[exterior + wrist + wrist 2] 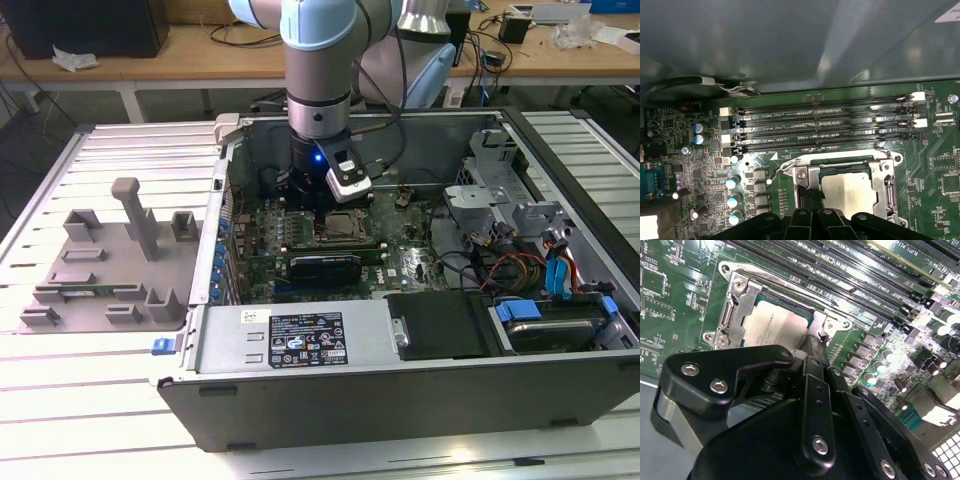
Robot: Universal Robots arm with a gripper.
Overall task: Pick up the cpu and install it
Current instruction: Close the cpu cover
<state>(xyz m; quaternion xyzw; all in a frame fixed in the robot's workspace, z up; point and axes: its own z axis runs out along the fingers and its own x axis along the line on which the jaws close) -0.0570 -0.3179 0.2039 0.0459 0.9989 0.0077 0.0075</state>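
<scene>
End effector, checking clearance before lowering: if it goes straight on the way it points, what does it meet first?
Likely the cpu, lying in the socket frame just ahead of the end effector; depth is unclear, so possibly the frame instead.

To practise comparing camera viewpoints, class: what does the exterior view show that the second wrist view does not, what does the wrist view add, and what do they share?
Exterior view: the whole open computer case, the grey fixture tray at the exterior view's left, the labelled power supply and the arm above the board. Second wrist view: the cpu lying inside the socket frame, with the gripper at its edge. Shared: the green motherboard and the memory slots.
</scene>
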